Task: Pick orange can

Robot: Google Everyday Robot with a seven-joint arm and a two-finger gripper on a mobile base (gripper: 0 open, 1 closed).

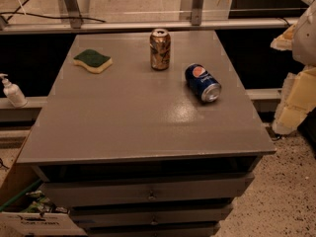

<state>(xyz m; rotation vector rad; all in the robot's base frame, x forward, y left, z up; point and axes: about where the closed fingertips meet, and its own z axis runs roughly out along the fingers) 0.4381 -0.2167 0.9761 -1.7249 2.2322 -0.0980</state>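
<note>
The orange can (160, 49) stands upright at the back middle of the grey tabletop (133, 122). It is copper-orange with pale mottled markings and a silver top rim. My gripper (295, 85) is at the right edge of the view, beyond the table's right side, well apart from the can. Only its pale yellow parts and a bit of the white arm show. It holds nothing that I can see.
A blue Pepsi can (203, 82) lies on its side to the right of and in front of the orange can. A green and yellow sponge (92, 60) lies at the back left. A white pump bottle (12, 91) stands on a ledge left of the table. Drawers sit below the tabletop.
</note>
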